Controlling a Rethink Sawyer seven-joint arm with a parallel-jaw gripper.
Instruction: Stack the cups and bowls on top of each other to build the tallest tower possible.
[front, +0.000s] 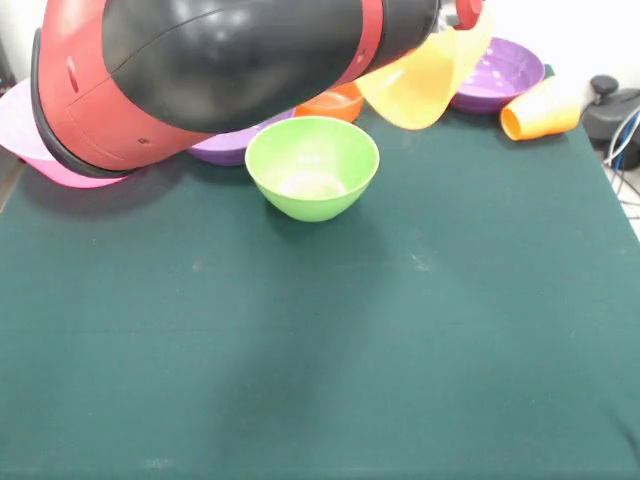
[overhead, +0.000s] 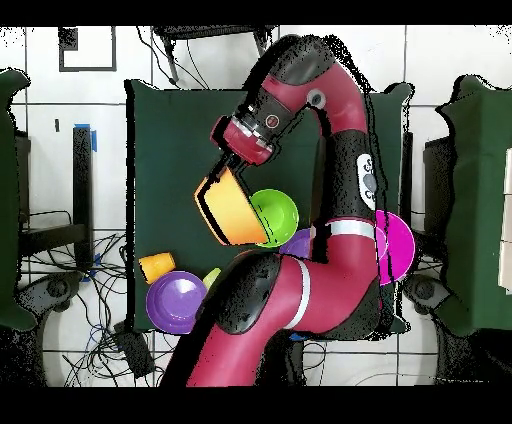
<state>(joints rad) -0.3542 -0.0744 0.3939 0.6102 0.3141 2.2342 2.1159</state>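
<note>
My gripper (overhead: 214, 176) is shut on the rim of the big orange-yellow bowl (front: 425, 80), which it holds tilted in the air above the table; the bowl also shows in the overhead view (overhead: 232, 208). The lime green bowl (front: 312, 165) stands upright on the table next to it (overhead: 280, 212). Behind it are a purple bowl (front: 230, 148) and the small orange bowl (front: 335, 103). The second purple bowl (front: 500, 72) and the orange cup (front: 540, 110), lying on its side, are at the back right. The pink bowl (front: 45, 150) is at the back left. The red cup, pale yellow cup and blue bowl are hidden.
My arm (front: 220, 70) fills the upper left of the front view and hides part of the back row. The green table cloth (front: 320, 350) stretches to the near edge. A black object with cables (front: 610, 110) sits off the table's right side.
</note>
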